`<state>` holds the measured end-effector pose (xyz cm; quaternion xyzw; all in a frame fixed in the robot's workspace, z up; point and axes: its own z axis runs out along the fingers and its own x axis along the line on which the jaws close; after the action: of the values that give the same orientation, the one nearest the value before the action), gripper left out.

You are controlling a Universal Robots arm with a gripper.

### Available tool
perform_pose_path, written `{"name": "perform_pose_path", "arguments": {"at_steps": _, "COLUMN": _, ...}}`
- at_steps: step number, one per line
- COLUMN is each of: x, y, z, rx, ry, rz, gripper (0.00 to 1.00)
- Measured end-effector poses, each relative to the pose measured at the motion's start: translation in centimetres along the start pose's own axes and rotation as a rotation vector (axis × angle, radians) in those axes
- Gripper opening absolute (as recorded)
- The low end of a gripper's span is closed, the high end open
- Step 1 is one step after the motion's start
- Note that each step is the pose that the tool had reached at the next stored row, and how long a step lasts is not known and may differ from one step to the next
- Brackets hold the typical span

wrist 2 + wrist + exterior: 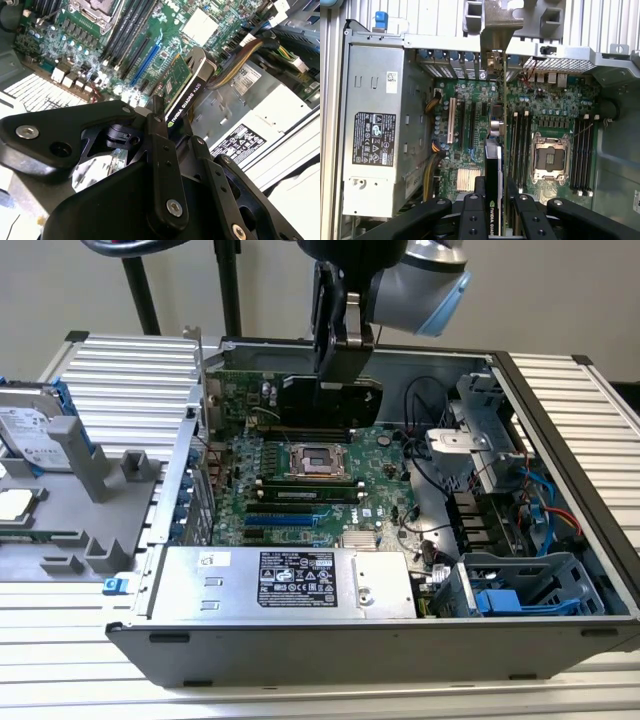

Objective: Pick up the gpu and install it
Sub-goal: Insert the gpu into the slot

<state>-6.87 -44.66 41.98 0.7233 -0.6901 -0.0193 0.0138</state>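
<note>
You have the gpu (181,89) picked up already. The jaws are clamped on its edge, and the gripper (338,352) holds it up over the motherboard (300,480) inside the open computer case (560,430). It is not in a slot yet, so putting it in is left.

open computer case (560,635) on slatted table (120,375); green motherboard (300,475) inside; power supply (285,585) along near wall.
</note>
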Motion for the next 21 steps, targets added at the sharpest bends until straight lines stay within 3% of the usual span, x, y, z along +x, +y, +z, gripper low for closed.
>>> {"name": "perform_pose_path", "arguments": {"at_steps": 21, "x": -0.01, "y": -0.03, "z": 0.53, "rx": 0.0065, "ry": 0.0007, "rz": 0.0, "gripper": 0.0}}
